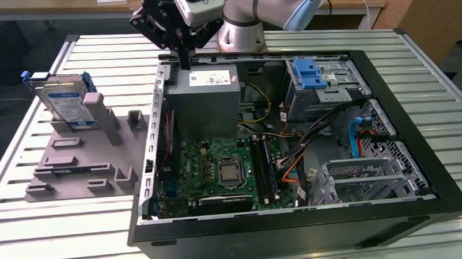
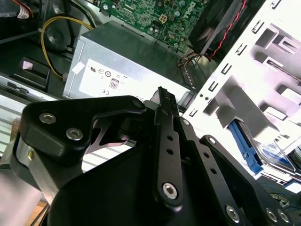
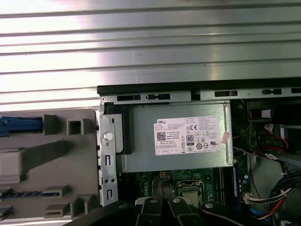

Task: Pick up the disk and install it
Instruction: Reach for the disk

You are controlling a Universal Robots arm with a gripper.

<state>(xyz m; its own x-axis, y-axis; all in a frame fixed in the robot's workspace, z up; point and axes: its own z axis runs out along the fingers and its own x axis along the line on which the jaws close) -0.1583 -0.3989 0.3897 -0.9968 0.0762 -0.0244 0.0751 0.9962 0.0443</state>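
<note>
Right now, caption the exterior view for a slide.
Black gripper above grey power-supply box in open computer case; blue-framed silver disk stands in grey rack.

Slatted metal table (image 1: 421, 71) – wooden desk (image 1: 65, 4) behind, dark floor (image 1: 5, 137) beside

I see the disk (image 1: 67, 105) standing on edge, leaning slightly back, in a slot of the grey stand (image 1: 73, 169) on the slatted surface (image 1: 57, 227), at the exterior view's left of the open computer case (image 1: 296, 231). It has a silver body, a white-and-blue label facing outward, and a blue carrier bracket (image 1: 56, 78) around it (its blue edge (image 3: 21, 126) shows in the first wrist view too).
</note>
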